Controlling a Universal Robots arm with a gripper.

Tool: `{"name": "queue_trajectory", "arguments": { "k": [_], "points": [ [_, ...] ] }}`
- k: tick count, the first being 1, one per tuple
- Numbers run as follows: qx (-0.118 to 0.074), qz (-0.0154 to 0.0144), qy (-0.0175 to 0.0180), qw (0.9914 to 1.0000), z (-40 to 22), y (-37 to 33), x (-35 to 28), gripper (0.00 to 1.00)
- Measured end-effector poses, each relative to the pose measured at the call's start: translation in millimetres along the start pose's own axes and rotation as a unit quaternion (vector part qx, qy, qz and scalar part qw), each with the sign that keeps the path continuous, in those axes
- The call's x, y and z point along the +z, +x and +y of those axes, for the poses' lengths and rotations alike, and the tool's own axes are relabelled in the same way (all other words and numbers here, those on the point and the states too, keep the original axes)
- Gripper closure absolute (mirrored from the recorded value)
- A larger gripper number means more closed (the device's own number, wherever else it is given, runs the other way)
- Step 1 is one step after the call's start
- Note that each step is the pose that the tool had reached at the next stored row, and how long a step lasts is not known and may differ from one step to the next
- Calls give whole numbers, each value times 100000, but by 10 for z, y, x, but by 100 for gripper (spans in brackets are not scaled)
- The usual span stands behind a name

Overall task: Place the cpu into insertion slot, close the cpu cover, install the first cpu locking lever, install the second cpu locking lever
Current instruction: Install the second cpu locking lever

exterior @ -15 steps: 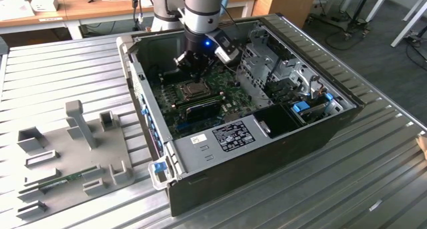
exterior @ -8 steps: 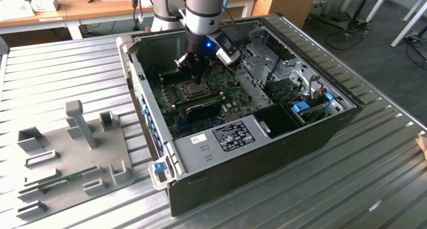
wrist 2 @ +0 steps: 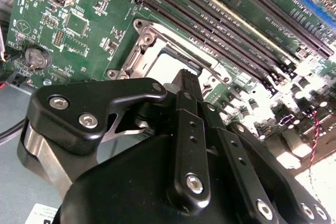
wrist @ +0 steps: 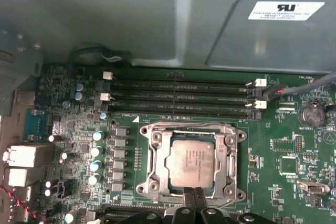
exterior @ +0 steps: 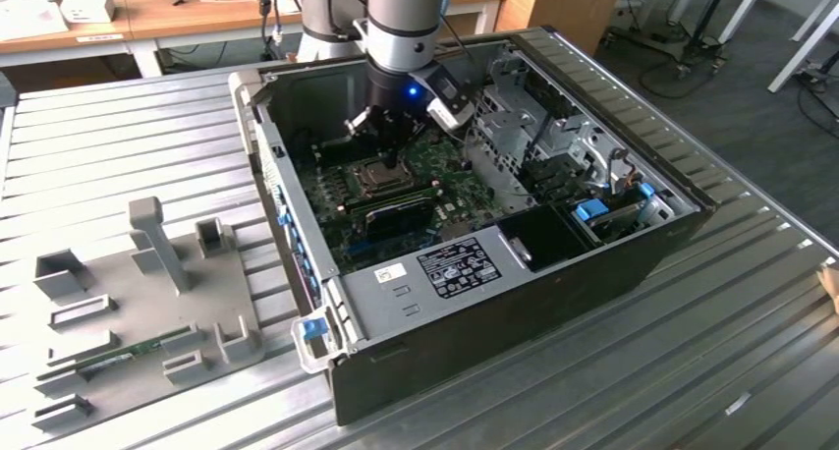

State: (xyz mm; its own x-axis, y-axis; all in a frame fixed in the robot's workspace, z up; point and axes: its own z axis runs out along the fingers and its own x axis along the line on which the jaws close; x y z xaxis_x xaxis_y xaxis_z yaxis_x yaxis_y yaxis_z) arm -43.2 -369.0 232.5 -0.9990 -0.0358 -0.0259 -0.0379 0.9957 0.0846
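I am hovering my black gripper [wrist: 193, 195], fingers pressed together and empty, at the silver-framed insertion slot [wrist: 191, 162] holding the pale square cpu [wrist: 192, 163], long black memory slots [wrist: 181, 98] lying beside.

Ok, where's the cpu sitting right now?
In the first wrist view the cpu lies in the insertion slot, framed by the cpu cover, next to the memory slots, with the hand at its edge.

Black metal gripper [wrist 2: 185, 77] with fingers pressed together, tips at the edge of the silver-framed square insertion slot [wrist 2: 157, 56] on the green circuit board [wrist 2: 89, 19].
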Motion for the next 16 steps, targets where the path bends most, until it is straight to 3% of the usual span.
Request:
{"name": "queue_trajectory", "arguments": {
  "k": [16],
  "points": [
    [3,3,79,100000,-114,5,-10,90]
  ]
}}
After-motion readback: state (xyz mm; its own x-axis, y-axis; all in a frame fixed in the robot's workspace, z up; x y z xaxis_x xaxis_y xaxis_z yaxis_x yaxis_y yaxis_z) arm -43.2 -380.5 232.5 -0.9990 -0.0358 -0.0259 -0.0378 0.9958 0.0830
